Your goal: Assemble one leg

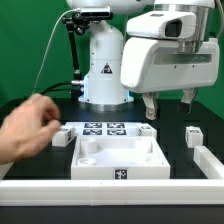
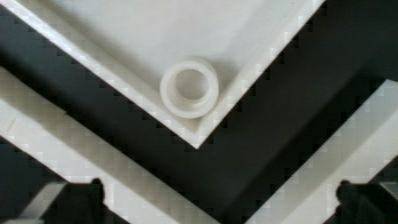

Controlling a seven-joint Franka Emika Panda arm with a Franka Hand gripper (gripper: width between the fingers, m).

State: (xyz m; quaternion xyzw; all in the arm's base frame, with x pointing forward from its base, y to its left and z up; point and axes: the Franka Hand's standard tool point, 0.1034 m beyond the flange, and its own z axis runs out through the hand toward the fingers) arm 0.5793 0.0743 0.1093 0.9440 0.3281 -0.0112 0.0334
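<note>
Three small white legs stand on the black table in the exterior view: one (image 1: 62, 138) near the exterior view's left, one (image 1: 147, 130) behind the tray-like piece, one (image 1: 193, 134) at the exterior view's right. My gripper (image 1: 170, 104) hangs open and empty above the table, over the front right corner of the white rails and well above them. In the wrist view my gripper (image 2: 217, 205) shows only dark fingertips (image 2: 71, 200) at the frame's corners, wide apart with nothing between them. Below it lies a corner of the large white recessed piece (image 2: 169, 40) with a round socket (image 2: 191, 85). No leg shows in the wrist view.
A blurred human hand (image 1: 28, 128) reaches in from the exterior view's left, near the left leg. The large white tray-like piece (image 1: 90, 168) lies in the middle front. The marker board (image 1: 105, 128) lies behind it. White rails (image 1: 208, 160) border the table. The robot base (image 1: 103, 70) stands behind.
</note>
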